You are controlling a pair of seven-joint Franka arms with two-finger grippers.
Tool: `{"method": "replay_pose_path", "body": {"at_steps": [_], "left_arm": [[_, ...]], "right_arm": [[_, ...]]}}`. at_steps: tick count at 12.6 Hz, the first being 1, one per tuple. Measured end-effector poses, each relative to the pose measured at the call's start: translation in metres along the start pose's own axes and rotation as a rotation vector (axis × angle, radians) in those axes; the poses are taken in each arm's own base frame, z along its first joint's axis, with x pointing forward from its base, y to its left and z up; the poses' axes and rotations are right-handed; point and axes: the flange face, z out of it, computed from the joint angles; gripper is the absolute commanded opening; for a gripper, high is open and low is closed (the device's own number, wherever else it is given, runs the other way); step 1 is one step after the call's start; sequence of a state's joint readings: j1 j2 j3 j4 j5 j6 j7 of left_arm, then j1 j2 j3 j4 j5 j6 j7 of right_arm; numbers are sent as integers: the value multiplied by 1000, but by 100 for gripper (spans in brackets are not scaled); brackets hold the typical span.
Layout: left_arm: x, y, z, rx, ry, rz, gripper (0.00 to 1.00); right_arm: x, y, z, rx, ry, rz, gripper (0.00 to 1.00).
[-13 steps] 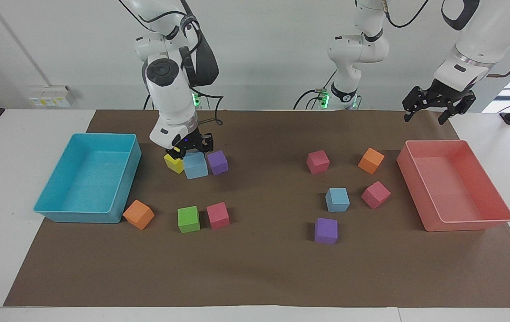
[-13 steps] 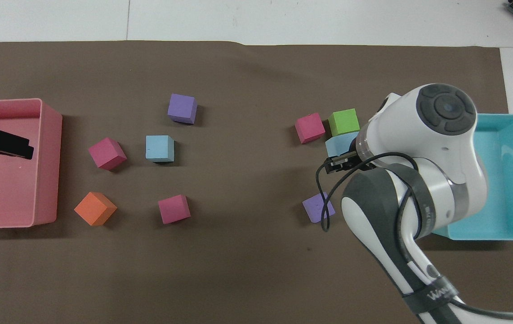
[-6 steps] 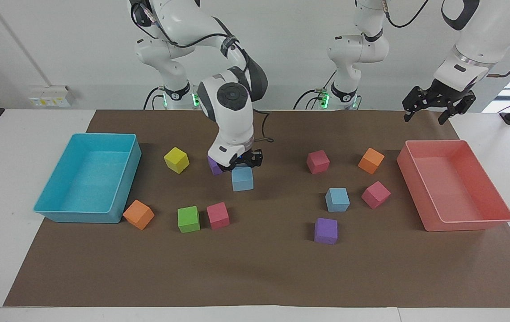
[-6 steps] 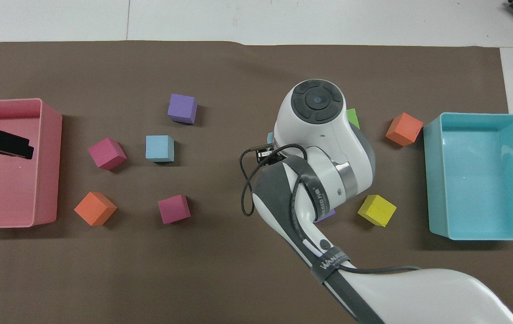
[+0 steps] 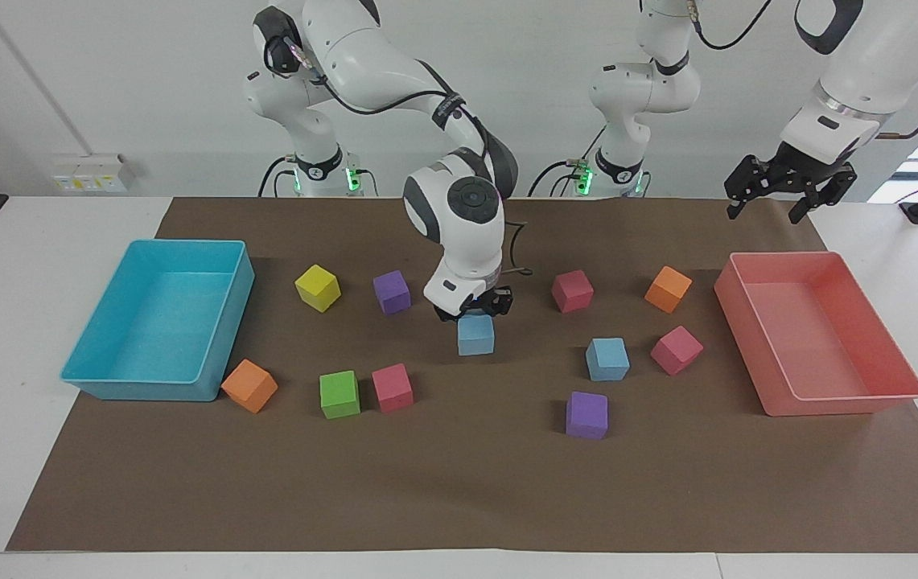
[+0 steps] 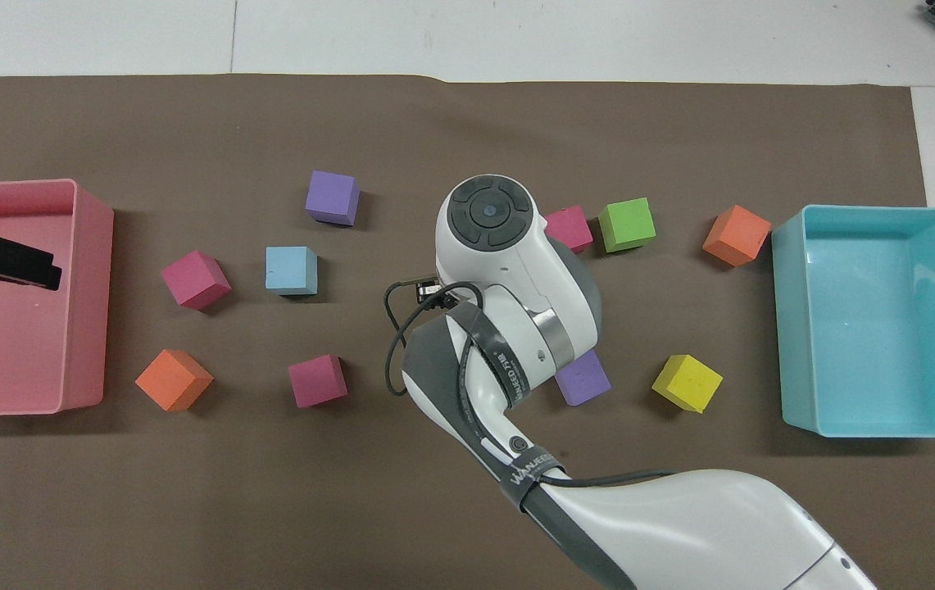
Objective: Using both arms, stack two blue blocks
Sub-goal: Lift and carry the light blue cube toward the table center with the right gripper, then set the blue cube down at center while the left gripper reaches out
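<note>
1. Since half a second ago, the right gripper (image 5: pixel 475 310) has carried the held blue block (image 5: pixel 475 334) on from beside the purple cube (image 5: pixel 392 291) toward the left arm's end, over the middle of the brown mat (image 5: pixel 459 490); a second ago it was still between the yellow cube (image 5: pixel 318 287) and that purple cube, close to the turquoise tray (image 5: pixel 104 384).
2. Now both of those cubes show in full in the facing view, where the right arm (image 5: pixel 465 233) had hidden part of them.
3. The right gripper's fingers are closed on the top of the held blue block, which hangs squarely below them, its faces level; in the overhead view the arm's wrist covers it.
4. That block is a matte light sky-blue cube, the same size as the other cubes, with plain flat faces and slightly soft edges.
5. The second blue block (image 5: pixel 607 359) (image 6: pixel 292 270) has not moved: it sits flat on the mat, just beside the tilted pink cube (image 5: pixel 676 350) and nearer to the robots than the other purple cube (image 5: pixel 586 415).
6. The left gripper (image 5: pixel 771 203) is where it was in both earlier moments, up in the air over the pink tray (image 5: pixel 845 406), its fingers spread wide and holding nothing; the left arm waits.
7. The green cube (image 5: pixel 339 394), the pink cube beside it (image 5: pixel 392 387) and the orange cube (image 5: pixel 249 385) by the turquoise tray lie as before.
</note>
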State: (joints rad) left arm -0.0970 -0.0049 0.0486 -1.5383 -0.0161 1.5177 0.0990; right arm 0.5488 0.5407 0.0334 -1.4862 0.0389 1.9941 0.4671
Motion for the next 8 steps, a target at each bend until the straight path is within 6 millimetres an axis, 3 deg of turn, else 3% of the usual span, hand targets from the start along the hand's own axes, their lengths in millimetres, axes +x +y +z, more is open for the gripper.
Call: {"method": "replay_pose_path", "body": {"at_steps": [5,8], "left_arm": [[0,0,0,0,0,0,100],[0,0,0,0,0,0,100]], "right_arm": [[-5,-20,32,-1,-1,-11,0],[-10,-21,50,-7,-12,-10,0]]}}
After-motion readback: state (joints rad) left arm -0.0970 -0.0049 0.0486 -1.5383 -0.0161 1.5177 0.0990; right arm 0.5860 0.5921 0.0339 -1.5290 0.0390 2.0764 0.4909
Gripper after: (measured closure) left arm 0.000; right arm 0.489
